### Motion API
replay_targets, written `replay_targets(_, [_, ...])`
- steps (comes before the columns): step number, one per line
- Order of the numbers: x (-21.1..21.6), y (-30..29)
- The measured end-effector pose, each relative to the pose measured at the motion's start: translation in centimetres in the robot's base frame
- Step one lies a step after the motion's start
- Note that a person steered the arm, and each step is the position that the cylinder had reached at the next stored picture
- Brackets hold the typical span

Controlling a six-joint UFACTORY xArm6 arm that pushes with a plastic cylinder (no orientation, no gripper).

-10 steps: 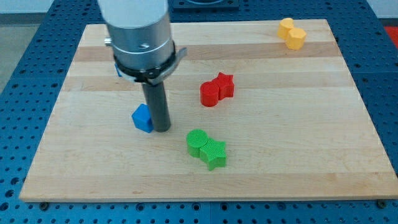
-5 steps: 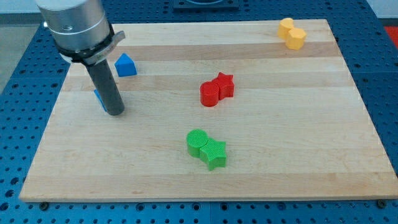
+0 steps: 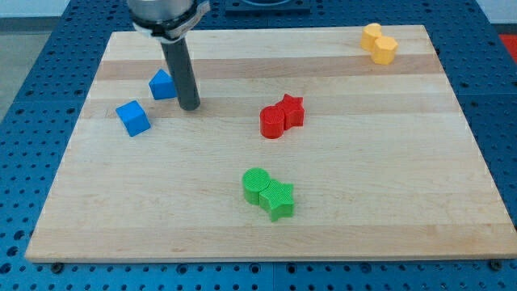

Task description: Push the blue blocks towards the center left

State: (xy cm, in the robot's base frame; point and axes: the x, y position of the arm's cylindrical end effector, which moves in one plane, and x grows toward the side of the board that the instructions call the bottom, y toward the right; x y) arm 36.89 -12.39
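A blue cube (image 3: 132,118) lies near the board's left edge, about mid-height. A second blue block (image 3: 162,85), with a pointed top, sits just above and right of it. My tip (image 3: 190,106) rests on the board right next to the pointed blue block's right side, touching or nearly touching it. The rod rises from there to the view's top.
A red cylinder (image 3: 272,123) and a red star (image 3: 292,110) touch near the board's middle. A green cylinder (image 3: 257,183) and a green star (image 3: 278,200) touch lower down. Two yellow blocks (image 3: 378,43) sit at the top right corner.
The blue cube has been pushed left from near the lower middle to the left edge. My tip then left it and moved up and right to the pointed blue block's right side.
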Motion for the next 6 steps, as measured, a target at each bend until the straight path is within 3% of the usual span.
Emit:
replay_targets(2, [-4.7, -0.7])
replay_targets(4, [-5.3, -5.6])
replay_targets(6, [-4.2, -6.5])
